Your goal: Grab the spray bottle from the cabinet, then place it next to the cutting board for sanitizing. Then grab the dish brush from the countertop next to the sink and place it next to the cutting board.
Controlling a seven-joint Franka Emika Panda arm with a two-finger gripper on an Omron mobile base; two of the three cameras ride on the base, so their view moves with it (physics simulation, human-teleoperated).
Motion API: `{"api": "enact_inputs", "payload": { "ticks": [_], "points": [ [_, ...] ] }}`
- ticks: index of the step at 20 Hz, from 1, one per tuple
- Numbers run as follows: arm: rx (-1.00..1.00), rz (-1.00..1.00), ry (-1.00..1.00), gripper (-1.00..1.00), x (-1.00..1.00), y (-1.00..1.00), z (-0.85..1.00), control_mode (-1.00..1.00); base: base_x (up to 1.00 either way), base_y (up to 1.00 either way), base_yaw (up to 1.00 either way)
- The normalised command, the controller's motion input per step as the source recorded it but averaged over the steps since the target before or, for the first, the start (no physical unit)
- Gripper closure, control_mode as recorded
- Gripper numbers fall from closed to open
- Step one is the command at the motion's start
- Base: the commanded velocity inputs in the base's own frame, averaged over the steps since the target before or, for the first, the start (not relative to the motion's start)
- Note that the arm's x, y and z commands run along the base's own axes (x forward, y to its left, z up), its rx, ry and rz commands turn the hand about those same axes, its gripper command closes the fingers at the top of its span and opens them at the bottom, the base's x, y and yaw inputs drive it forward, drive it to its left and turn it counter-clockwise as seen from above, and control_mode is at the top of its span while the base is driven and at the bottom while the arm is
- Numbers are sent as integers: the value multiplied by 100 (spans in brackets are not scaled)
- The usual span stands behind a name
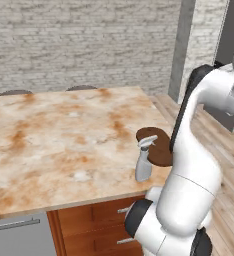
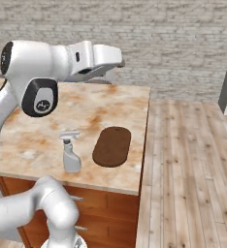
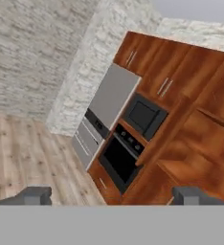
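Spray bottle (image 2: 71,154) is standing upright on the tabletop (image 2: 47,121), near its front edge, just left of the oval cutting board (image 2: 112,146) and not touching it. Tool (image 3: 112,195) is empty with its fingers wide apart, aimed at the wooden cabinet (image 3: 200,143) beside the oven (image 3: 118,158).

Bare countertop (image 1: 49,135) left of spray bottle (image 1: 143,161), cutting board (image 2: 112,146) close on its right
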Motion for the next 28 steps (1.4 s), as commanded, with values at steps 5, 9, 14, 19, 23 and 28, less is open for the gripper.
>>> {"api": "enact_inputs", "payload": {
  "ticks": [5, 9, 14, 19, 23, 28],
  "points": [
    [31, 26, 18, -100, -2, 75, -31, -100, 0, 0, 0],
    [52, 30, -20, -100, 0, 34, -68, -100, 0, 0, 0],
    [36, 12, -31, -100, -1, 47, -42, -100, 0, 0, 0],
    [15, 0, -19, -100, -5, 57, -49, -100, 0, 0, 0],
    [-6, 0, 9, -100, -6, 44, 0, -100, 0, 0, 0],
    [-11, 0, 4, -100, -14, 51, -4, -100, 0, 0, 0]
  ]
}}
